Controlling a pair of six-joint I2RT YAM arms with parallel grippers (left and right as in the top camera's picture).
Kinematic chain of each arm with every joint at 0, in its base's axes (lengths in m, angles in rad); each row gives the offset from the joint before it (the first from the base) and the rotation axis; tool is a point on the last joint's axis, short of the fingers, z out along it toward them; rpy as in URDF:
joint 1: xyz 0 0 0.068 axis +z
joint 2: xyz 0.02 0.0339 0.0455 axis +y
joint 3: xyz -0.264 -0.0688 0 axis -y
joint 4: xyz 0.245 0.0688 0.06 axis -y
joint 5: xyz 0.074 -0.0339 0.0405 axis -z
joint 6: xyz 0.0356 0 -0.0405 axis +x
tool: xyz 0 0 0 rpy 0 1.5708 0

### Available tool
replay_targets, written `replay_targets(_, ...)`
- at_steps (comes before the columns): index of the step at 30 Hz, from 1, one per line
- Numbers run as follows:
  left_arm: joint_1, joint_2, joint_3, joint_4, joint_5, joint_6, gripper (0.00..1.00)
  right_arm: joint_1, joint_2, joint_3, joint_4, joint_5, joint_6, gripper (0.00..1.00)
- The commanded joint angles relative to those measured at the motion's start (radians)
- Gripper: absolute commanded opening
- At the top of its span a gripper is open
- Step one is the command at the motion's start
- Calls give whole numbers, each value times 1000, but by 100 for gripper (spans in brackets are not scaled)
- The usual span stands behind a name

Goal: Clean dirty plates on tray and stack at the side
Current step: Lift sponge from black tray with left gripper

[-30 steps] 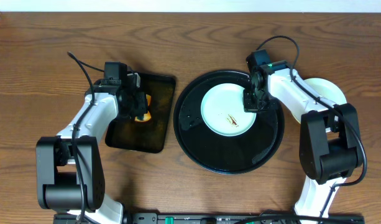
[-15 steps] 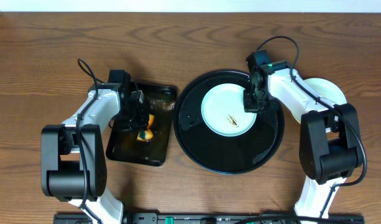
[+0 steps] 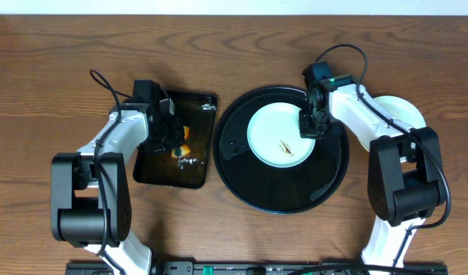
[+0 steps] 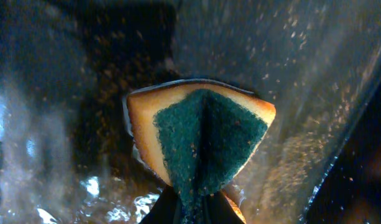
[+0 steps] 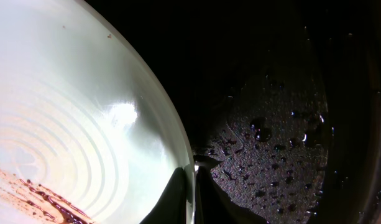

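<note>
Left wrist showed left gripper (image 4: pixel 191 210) clenched on a folded, green-faced sponge (image 4: pixel 199 140) at the wet rectangular tray (image 3: pixel 166 174); overhead barely resolved it. Right wrist showed right gripper (image 5: pixel 191 199) pinching the mint plate (image 5: pixel 72 118) rim, brown smear (image 5: pixel 41 196) near centre. Plate sat in black tray (image 3: pixel 283 197), mid-right. Pale plate (image 3: pixel 400 109) far right, half hidden by the arm. Brown wood table (image 3: pixel 35 92).

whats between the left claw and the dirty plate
Overhead view: from the left claw gripping the sponge, the right side of the sponge tray, a sliver of table, then the rim of the round tray before the plate.
</note>
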Motion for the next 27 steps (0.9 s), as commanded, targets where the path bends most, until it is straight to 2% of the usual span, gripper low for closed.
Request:
replay_targets(1,-1,1,-12,-47,35,28,7,-2,-18,-9,-8,51,1,1)
replay_targets(12,-2,-217,-5,-59,29,62,7,-2,-18,-9,-7,50,1,1)
replay_targets(21,14,-252,-5,-37,121,100,7,-2,-18,-9,-8,50,1,1)
replay_targets(24,21,-268,-5,-2,183,168,7,-2,-18,-9,-9,50,1,1)
replay_targets(27,21,-309,-5,23,187,217,7,-2,-18,-9,-8,50,1,1)
